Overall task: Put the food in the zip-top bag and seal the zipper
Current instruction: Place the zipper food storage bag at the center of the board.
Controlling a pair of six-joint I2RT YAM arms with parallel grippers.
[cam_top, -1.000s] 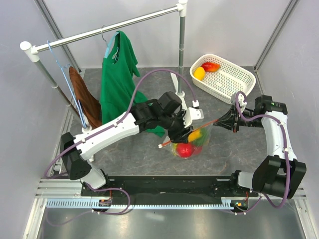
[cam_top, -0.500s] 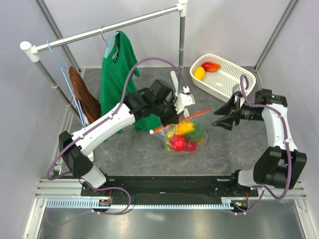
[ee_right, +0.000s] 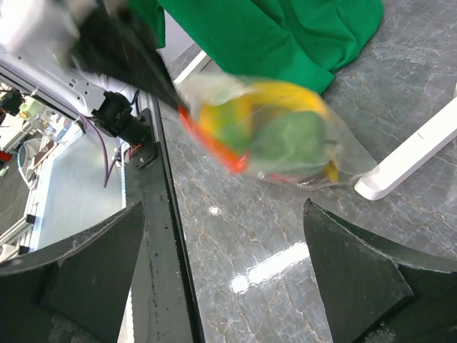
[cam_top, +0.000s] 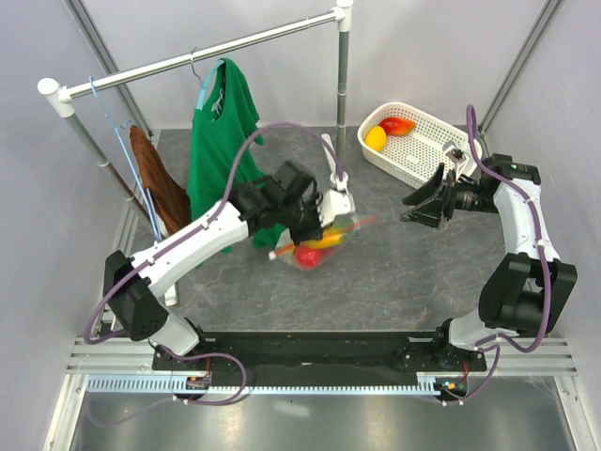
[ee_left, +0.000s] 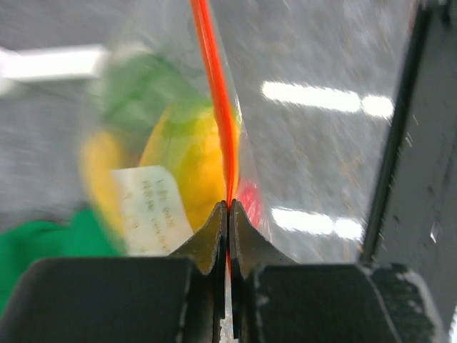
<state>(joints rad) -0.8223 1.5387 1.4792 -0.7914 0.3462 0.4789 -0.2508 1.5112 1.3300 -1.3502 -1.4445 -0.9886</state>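
The clear zip-top bag (cam_top: 314, 248) hangs left of the table's middle with food inside: yellow, green and red pieces (cam_top: 319, 242). My left gripper (cam_top: 327, 220) is shut on the zipper (ee_left: 218, 107), an orange-red strip running straight out from its closed tips (ee_left: 228, 209). A white label (ee_left: 153, 204) shows on the bag. My right gripper (cam_top: 420, 204) stands wide open and apart from the bag, near the basket. In the right wrist view the blurred bag (ee_right: 278, 136) lies beyond the spread fingers (ee_right: 360, 275), nothing between them.
A white mesh basket (cam_top: 434, 162) at the back right holds a lemon (cam_top: 375, 138) and a mango (cam_top: 397, 125). A green shirt (cam_top: 221, 141) and a brown garment (cam_top: 160, 193) hang from the rack; its white foot (cam_top: 331, 155) stands behind the bag.
My right gripper let go of the zipper, opened wide and drew back toward the basket. My left gripper shut on the zipper and carried the bag to the left.
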